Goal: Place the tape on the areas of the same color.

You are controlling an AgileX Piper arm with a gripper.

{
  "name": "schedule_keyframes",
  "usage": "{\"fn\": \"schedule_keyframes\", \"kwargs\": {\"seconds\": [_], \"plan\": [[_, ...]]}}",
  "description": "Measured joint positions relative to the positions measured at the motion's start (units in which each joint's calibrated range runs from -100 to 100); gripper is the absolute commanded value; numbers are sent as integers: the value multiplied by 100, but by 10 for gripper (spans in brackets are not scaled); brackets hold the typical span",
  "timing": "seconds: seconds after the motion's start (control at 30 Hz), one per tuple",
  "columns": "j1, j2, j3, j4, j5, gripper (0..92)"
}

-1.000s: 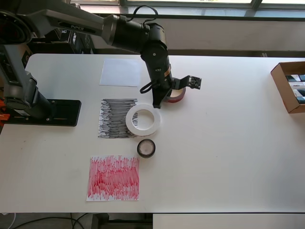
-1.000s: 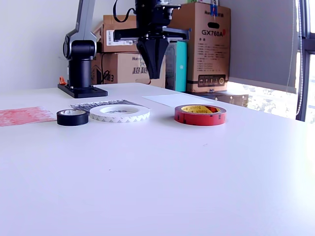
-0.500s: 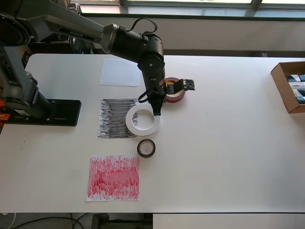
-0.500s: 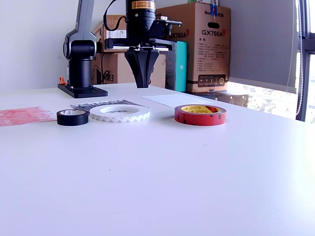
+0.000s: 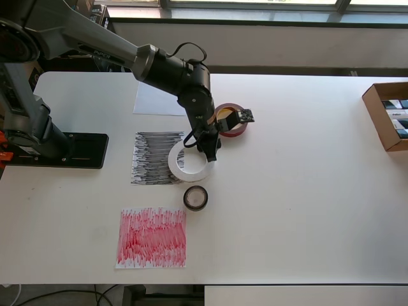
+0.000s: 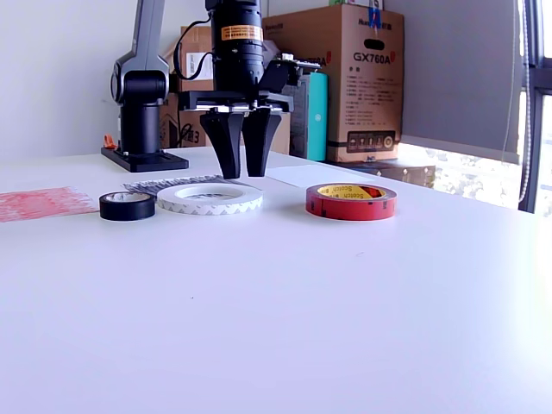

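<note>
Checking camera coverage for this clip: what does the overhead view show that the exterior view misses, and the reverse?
Only the overhead view shows the whole red scribbled sheet and the open cardboard box at the table's edge. Only the exterior view shows the end effector open, its fingertips low over the edge of the white tape ring, plus stacked cartons behind. Both show the red tape roll, the black tape roll and the black scribbled sheet.
</note>
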Motion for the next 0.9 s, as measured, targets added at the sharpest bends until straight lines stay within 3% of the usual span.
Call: {"fn": "schedule_keyframes", "kwargs": {"seconds": [0.33,0.7,0.9], "plan": [[0,0,10,74,-10,443],[111,0,10,-1,-523,442],[314,-108,-73,-62,-369,442]]}}
